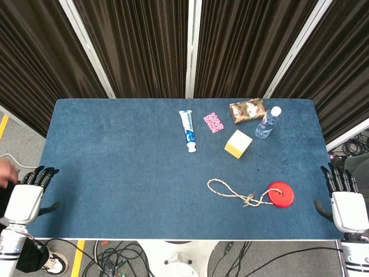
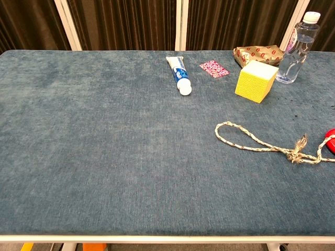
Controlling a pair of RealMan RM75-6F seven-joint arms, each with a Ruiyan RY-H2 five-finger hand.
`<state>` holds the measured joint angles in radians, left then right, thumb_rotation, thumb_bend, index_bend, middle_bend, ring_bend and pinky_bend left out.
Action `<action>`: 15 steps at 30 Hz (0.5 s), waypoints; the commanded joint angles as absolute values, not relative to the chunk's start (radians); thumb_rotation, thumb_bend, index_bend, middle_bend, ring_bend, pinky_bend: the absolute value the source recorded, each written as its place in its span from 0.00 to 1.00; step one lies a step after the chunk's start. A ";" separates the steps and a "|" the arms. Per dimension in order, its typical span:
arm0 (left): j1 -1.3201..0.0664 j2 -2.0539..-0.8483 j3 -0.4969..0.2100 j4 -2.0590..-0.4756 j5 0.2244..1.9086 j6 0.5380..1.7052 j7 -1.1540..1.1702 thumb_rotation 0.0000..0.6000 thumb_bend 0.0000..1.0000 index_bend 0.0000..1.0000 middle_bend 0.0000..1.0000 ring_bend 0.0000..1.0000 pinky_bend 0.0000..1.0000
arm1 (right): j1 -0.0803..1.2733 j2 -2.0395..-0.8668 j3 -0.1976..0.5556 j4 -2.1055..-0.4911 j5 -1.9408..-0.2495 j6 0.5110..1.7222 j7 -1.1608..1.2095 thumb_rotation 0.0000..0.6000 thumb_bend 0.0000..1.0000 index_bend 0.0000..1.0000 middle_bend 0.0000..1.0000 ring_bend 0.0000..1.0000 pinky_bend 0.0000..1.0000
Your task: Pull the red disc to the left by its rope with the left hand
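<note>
Overhead, dark pleated curtains (image 1: 144,46) back a blue-carpeted bench (image 1: 127,167). Near its right front lies the red disc (image 1: 280,194), its rope (image 1: 230,192) looping leftward. Left hand (image 1: 26,199) and right hand (image 1: 346,202) flank the bench, fingers apart, holding nothing.

No wording can be read on any item on the bench. The toothpaste tube (image 2: 179,74) carries blue print too small to make out; the water bottle (image 2: 298,48) has a label with blurred lettering; the pink packet (image 2: 214,68) and the wrapped box (image 2: 259,53) show only patterns.
</note>
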<state>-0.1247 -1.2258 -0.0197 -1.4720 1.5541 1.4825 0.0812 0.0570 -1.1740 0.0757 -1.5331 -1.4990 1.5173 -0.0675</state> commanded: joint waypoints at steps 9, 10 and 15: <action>-0.137 -1.221 -0.022 -1.487 1.563 1.474 0.092 1.00 0.04 0.17 0.17 0.11 0.23 | 0.056 -1.164 0.090 -1.535 -1.486 1.525 -0.044 1.00 0.18 0.00 0.00 0.00 0.00; -0.144 -1.219 -0.022 -1.490 1.570 1.469 0.091 1.00 0.04 0.17 0.17 0.11 0.24 | 0.057 -1.164 0.093 -1.535 -1.484 1.525 -0.043 1.00 0.18 0.00 0.00 0.00 0.00; -0.185 -1.225 -0.013 -1.511 1.610 1.425 0.078 1.00 0.04 0.17 0.17 0.11 0.24 | 0.057 -1.164 0.090 -1.524 -1.486 1.521 -0.031 1.00 0.18 0.00 0.00 0.00 0.00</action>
